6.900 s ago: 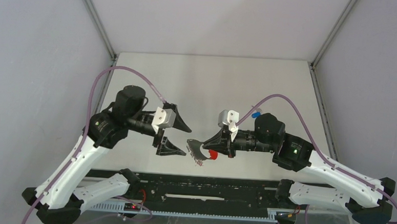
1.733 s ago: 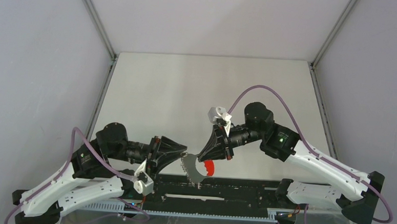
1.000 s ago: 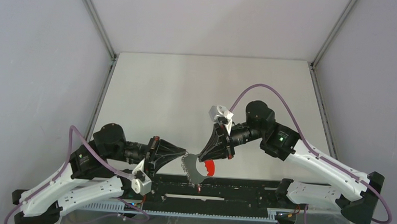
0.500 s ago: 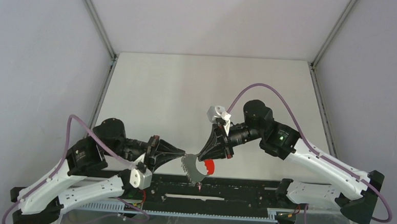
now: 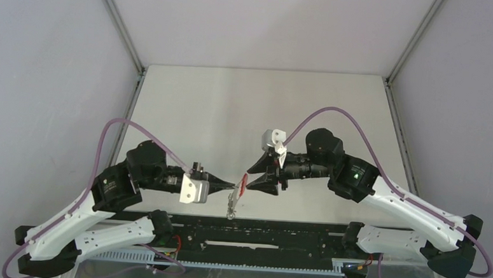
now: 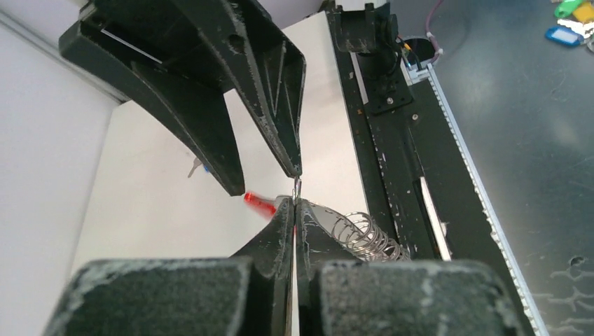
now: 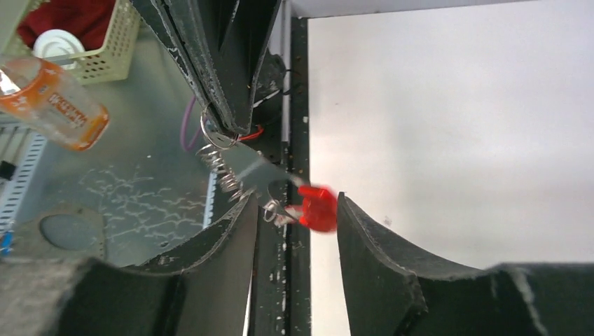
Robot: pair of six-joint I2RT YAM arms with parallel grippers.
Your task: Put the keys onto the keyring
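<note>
My left gripper point(image 5: 236, 185) is shut on one thin silver ring of the keyring point(image 5: 231, 205), high above the table's near edge. The keyring hangs from it: a grey metal strip point(image 7: 256, 171), a cluster of silver rings point(image 6: 364, 238) and a red end point(image 7: 319, 208). My right gripper point(image 5: 249, 179) faces the left one tip to tip and stands open. The red end lies between its fingers point(image 7: 378, 266), and I cannot tell whether it touches them. One small key with a blue tag point(image 6: 198, 168) lies on the table beyond the right gripper.
The black base rail point(image 5: 258, 232) runs along the near edge under the hanging rings. Off the table, the right wrist view shows a mesh basket point(image 7: 84, 42) and an orange-labelled bottle point(image 7: 52, 94). Coloured tags point(image 6: 564, 35) lie on the floor.
My right gripper has opened and let go of the keyring. The left wrist has rolled a little, and the keyring now hangs edge-on from the left gripper alone.
</note>
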